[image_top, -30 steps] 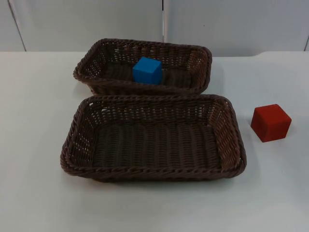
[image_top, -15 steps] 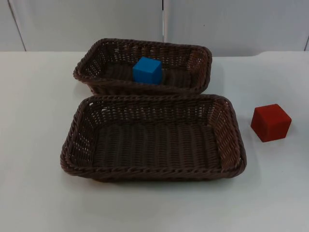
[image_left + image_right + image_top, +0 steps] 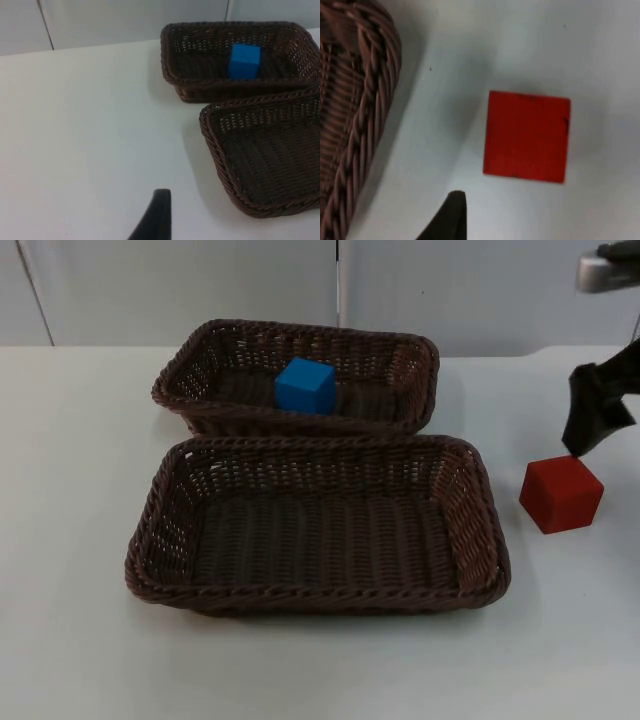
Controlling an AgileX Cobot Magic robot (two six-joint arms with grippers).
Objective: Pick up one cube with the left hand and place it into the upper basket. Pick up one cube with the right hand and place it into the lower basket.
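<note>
one red cube [image 3: 561,494] lies under the right gripper [image 3: 592,425].

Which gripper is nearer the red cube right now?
Right. The right gripper hangs just above the red cube. The left gripper is over bare table left of the baskets, far from it.

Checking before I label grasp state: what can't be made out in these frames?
- Right hand, top view: cut off by the picture's edge above the red cube; open or shut is not readable.
- Left hand, left wrist view: one fingertip at the edge, its state unreadable.
- Blue cube in the upper basket: its base is hidden by the near wall.
- Lower basket, right wrist view: cut off by the edge.
</note>
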